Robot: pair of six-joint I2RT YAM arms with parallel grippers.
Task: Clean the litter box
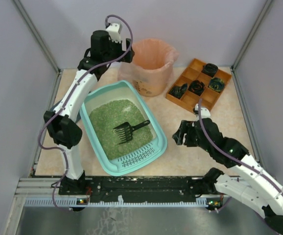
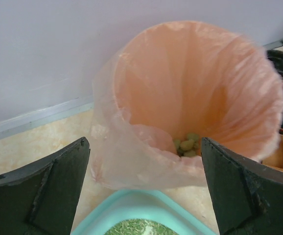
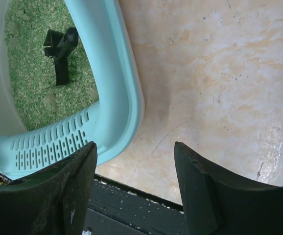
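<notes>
Litter box on the left half of the tabletop, set on a slant, slotted ledge toward the near edge, far end just short of the peach-lined bin. Filled with green granules. Black scoop flat on the litter near the middle, handle toward the right rim, held by neither gripper. Left gripper up by the far edge, looking down into the bin, jaws spread wide, nothing between them. A few greenish clumps low inside the liner. Right gripper well above bare tabletop just right of the box's near right corner, jaws well parted, empty. Orange compartmented tray toward the far right corner, beside the bin. Small dark items in several cells, kind unclear.
</notes>
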